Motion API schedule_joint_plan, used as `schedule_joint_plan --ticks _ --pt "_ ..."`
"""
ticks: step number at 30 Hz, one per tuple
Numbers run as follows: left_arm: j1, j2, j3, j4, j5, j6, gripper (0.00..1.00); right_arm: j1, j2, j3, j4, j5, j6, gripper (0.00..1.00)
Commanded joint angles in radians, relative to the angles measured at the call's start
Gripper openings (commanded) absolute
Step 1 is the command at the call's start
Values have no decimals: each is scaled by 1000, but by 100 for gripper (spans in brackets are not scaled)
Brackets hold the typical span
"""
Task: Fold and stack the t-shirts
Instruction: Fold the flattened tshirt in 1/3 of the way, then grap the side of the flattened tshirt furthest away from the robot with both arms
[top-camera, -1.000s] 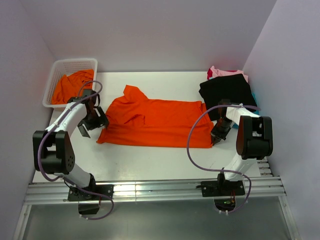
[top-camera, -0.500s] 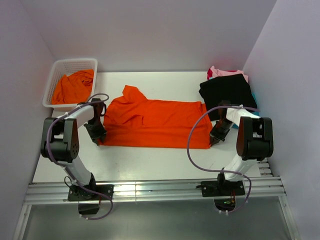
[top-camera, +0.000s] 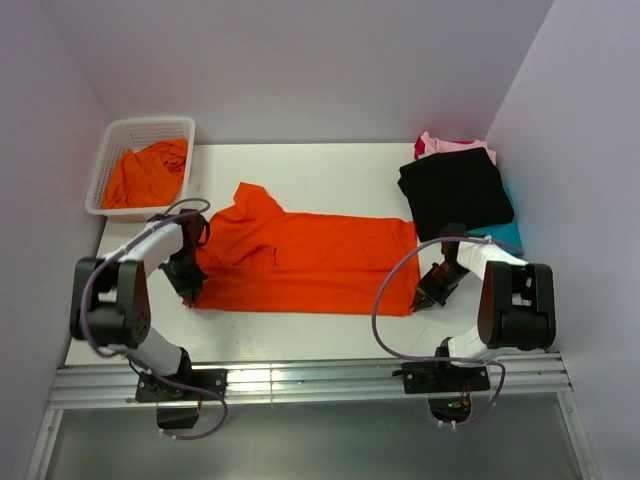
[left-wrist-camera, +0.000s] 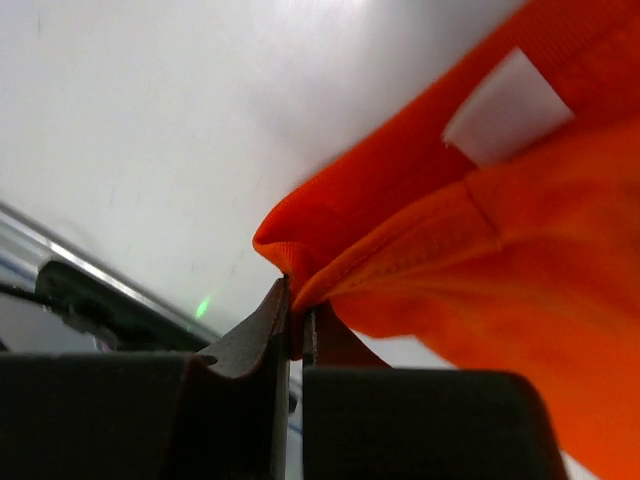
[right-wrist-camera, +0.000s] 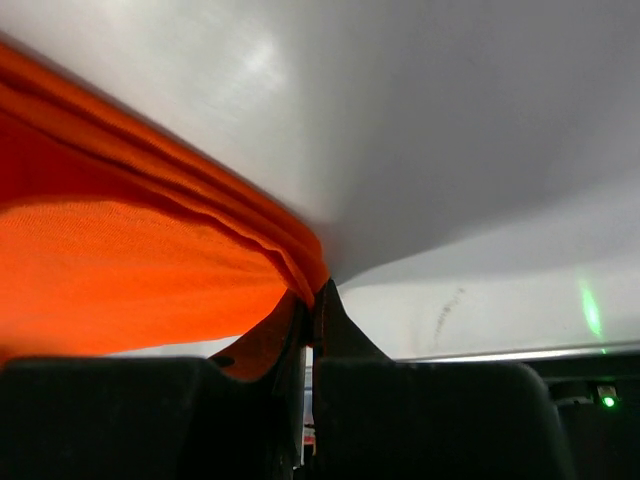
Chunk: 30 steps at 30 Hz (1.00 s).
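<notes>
Fabric, soft with a stitched, ribbed collar, covers the middle of the smooth white desk (top-camera: 300, 170): a bright orange t-shirt (top-camera: 305, 262) spread as a long rectangle, one sleeve jutting from its far-left end. Beyond that end a white mesh basket (top-camera: 108, 140) holds a crumpled orange shirt (top-camera: 147, 172). Off its right end lies a folded pile, a black shirt (top-camera: 455, 190) over a pink shirt (top-camera: 452, 145) and a teal shirt (top-camera: 506, 232). The left fingers (left-wrist-camera: 250, 330) pinch its near-left collar corner. The right fingers (right-wrist-camera: 338, 330) pinch bunched folds at its near-right corner. Both forearms slope low over the desk.
</notes>
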Motion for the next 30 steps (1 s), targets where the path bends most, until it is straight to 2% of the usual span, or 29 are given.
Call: schedule_joint_plan --ticks 1,7,9,10,11,12,15,16,19,20,24,27,30 --pt "-37 -171 -60 -130 56 -85 0 -14 -53 -47 -67 25 27 0" --pt "-63 -352 -103 -242 110 -126 2 -33 -153 -70 -182 92 30 0" --pt "-72 -378 -65 -311 117 -143 26 -37 -197 -50 -239 96 30 0" --pt "-74 -403 -42 -335 130 -148 42 -37 -228 -42 -250 59 26 1" --pt "-77 -421 10 -343 162 -129 95 -37 -228 -27 -305 66 27 10" --pt "-79 -439 36 -346 192 -126 100 -30 -224 1 -319 69 30 22" --pt "-79 -469 116 -343 292 -160 100 -23 -211 70 -363 108 35 45" --pt "-79 -444 140 -340 310 -163 100 -23 -204 90 -371 128 39 50" --pt "-80 -359 295 -282 308 -116 99 -22 -194 157 -390 134 41 56" --pt "-80 -336 379 -248 295 -81 99 -22 -190 171 -383 125 44 56" --pt "-69 -187 547 -70 255 -4 100 -19 -174 248 -339 34 33 52" --pt "-59 26 714 25 255 64 99 -19 -170 341 -350 48 16 52" --pt "-59 332 913 57 255 113 100 -14 -153 418 -383 92 -5 52"
